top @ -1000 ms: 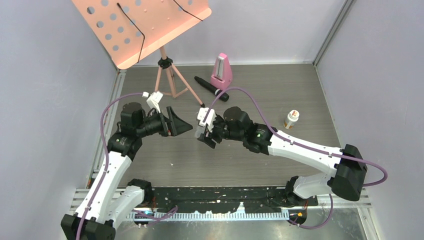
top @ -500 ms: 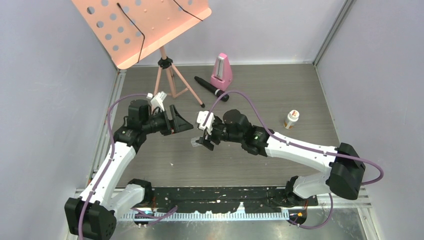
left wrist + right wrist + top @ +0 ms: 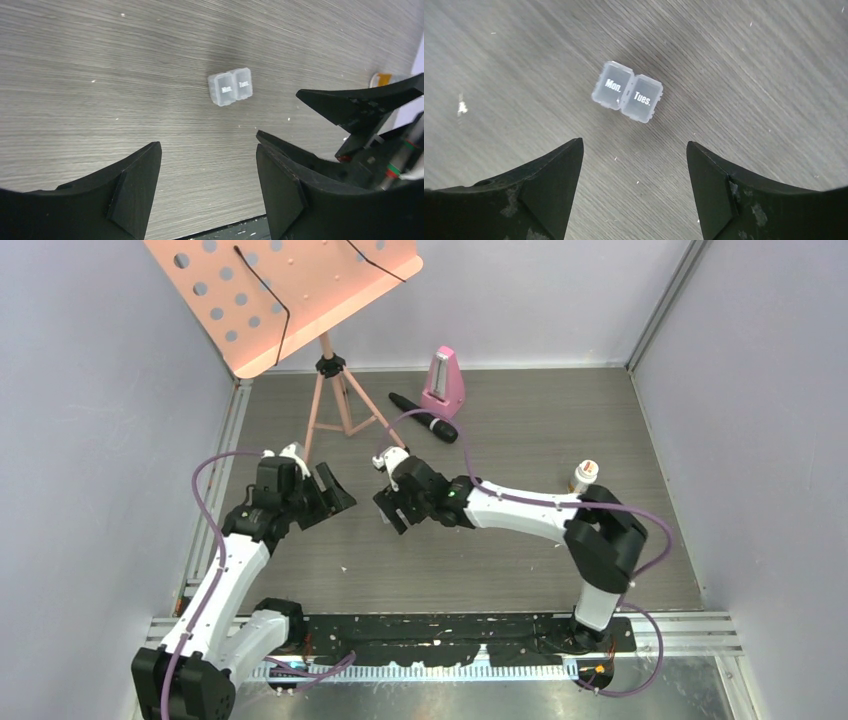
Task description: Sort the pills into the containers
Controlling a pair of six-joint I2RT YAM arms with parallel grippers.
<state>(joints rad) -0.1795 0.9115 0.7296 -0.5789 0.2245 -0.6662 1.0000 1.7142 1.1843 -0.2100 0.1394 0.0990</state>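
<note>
The containers (image 3: 628, 91) are one small clear box of two joined compartments, lids shut, marked "Mon." and "Tues.". The box lies flat on the grey wood-grain table (image 3: 520, 550), touching neither gripper. My right gripper (image 3: 634, 142) hangs open above it, with the box just ahead of its fingertips; in the top view this gripper (image 3: 388, 510) hides the box. My left gripper (image 3: 207, 142) is open and empty, to the left of the box (image 3: 230, 89) and pointing toward it; it shows in the top view too (image 3: 338, 492). I cannot make out any pills.
A white-capped, orange-labelled bottle (image 3: 584, 476) stands at the right, beside the right arm's elbow. At the back are a pink music stand (image 3: 335, 400), a pink metronome (image 3: 444, 386) and a black microphone (image 3: 424, 418). Grey walls close in the left, back and right.
The right gripper has moved down over the box and opened wider, its elbow swinging up. The left gripper has drawn back to the left and its jaws have narrowed a little.
</note>
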